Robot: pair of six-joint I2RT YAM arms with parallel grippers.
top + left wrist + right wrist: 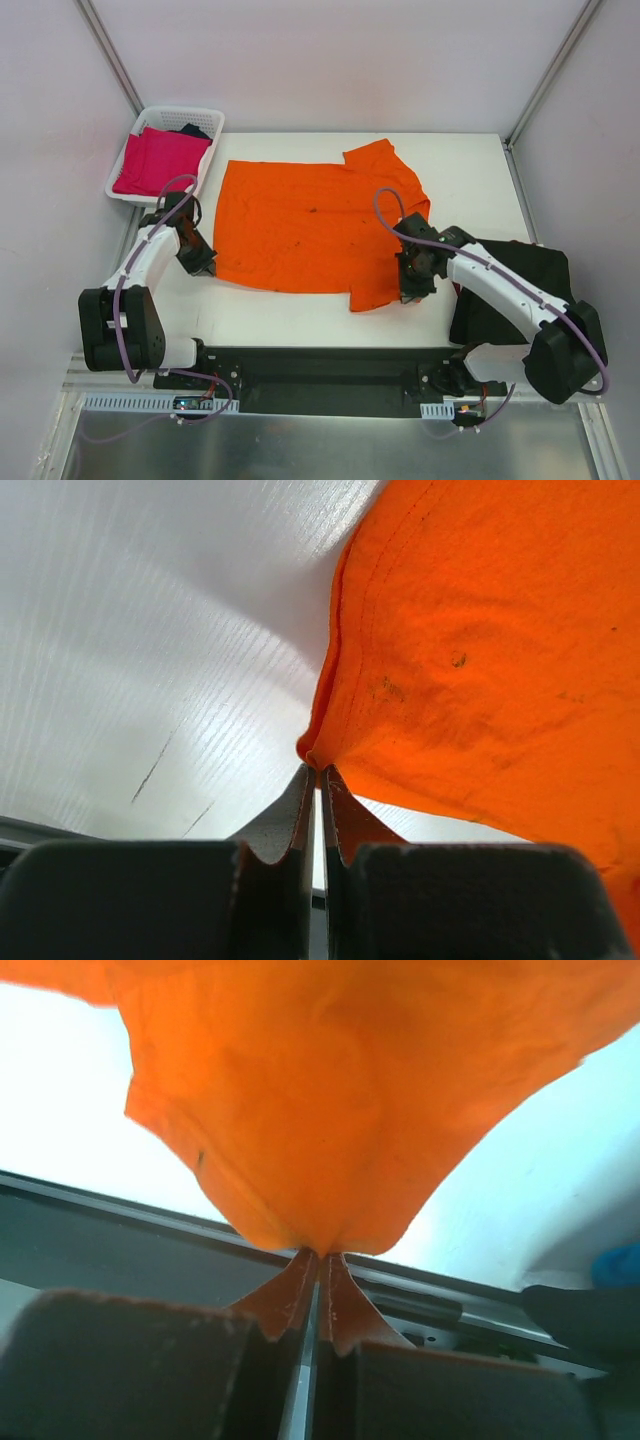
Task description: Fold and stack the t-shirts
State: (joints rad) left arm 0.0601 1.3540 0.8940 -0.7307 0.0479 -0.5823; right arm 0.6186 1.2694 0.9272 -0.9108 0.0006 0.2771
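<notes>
The orange t-shirt (305, 225) lay spread mostly flat across the middle of the white desk (470, 180). It was a soft, matte cloth with faint creases and a few small dark specks. One short sleeve pointed toward the far right, and its near hem ran a little unevenly.

At the shirt's near-left corner, the left pincer (205, 265) was clenched on the fabric. In the left wrist view its two dark, tapered fingers (300, 810) were pressed together with the stitched corner of the orange t-shirt (480, 660) pinched at their tips (318, 775), lifted off the finely ribbed desk (150, 630).

The right pincer (410, 290) gripped the near-right corner in the same way. In the right wrist view its jaws were closed (318, 1260) on a bunched point of the orange t-shirt (340, 1090), whose hem seam curved away above.

A magenta-pink t-shirt (155, 160) lay loosely folded in a white plastic lattice basket (180, 112) at the desk's far-left corner. Black t-shirts (540, 265) sat in a rumpled heap at the right edge, partly under the right arm.
</notes>
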